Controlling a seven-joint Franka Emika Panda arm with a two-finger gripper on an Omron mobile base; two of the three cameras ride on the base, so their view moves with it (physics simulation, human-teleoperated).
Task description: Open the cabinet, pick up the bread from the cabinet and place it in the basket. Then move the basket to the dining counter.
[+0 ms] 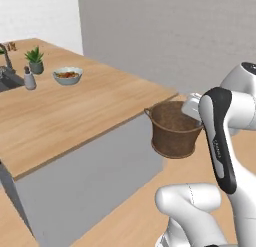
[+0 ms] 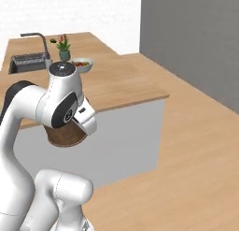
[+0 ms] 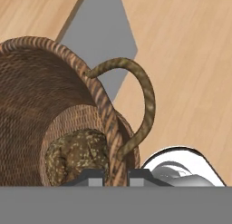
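A: Report the left side of the scene.
B: The bench (image 1: pixel 75 111) is a wide light wood top. On its far left end sit a sink (image 1: pixel 7 81) with a grey tap (image 2: pixel 38 40), a small bottle (image 1: pixel 29 79), a potted plant (image 1: pixel 35 59) and a white bowl (image 1: pixel 67 75). A grey panel (image 1: pixel 85 176) closes the side of the bench below the top.

A: Locate the basket.
B: The basket (image 1: pixel 172 129) is off the bench, just beside its near right corner, held above the wood floor (image 2: pixel 196 146). In the left base view its rim stands level with the bench top. In the right base view the arm's wrist and gripper cover most of it.

A: Contents of the basket?
B: The bread (image 3: pixel 77 153), a brown seeded loaf, lies on the basket bottom, as seen in the hand view.

A: State of the end effector.
B: The end effector (image 3: pixel 115 175) is clamped on the basket: one fingertip sits inside the rim wall, the other outside, with the woven wall between them. A loop handle (image 3: pixel 140 96) arches just beside the grip.
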